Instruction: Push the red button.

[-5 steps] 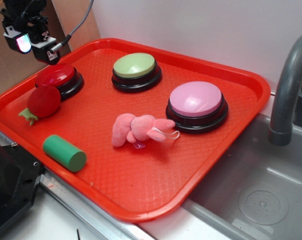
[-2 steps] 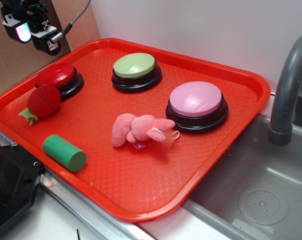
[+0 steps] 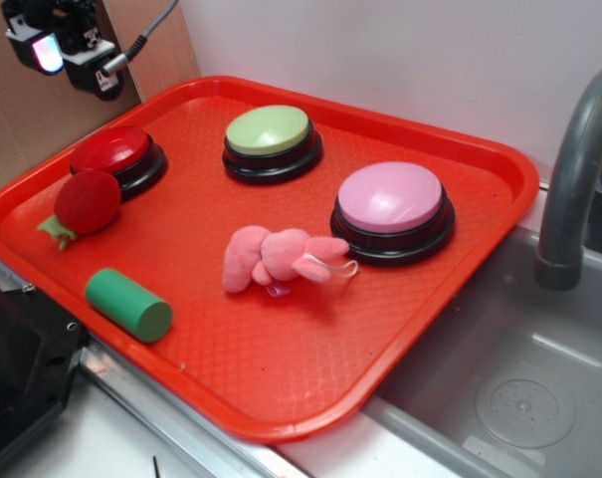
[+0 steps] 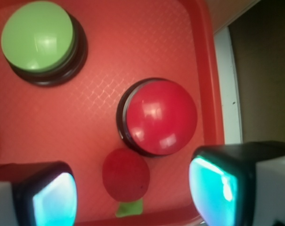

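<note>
Wrist view shows the gripper [image 4: 133,193] spread wide, empty, high above the red button [image 4: 158,117] at the tray's [image 4: 180,37] edge; I'd centre over the dome, then descend straight

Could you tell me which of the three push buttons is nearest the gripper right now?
The red button, at the tray's back-left corner; the gripper hangs above it, farther from the green and pink ones.

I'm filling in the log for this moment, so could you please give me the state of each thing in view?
red button: untouched, nothing on it
gripper: open, raised above the tray, holding nothing
green button: untouched
pink button: untouched
plush strawberry: lying against the red button
green cylinder: on its side
pink plush toy: lying flat
red tray: flat beside the sink
</note>
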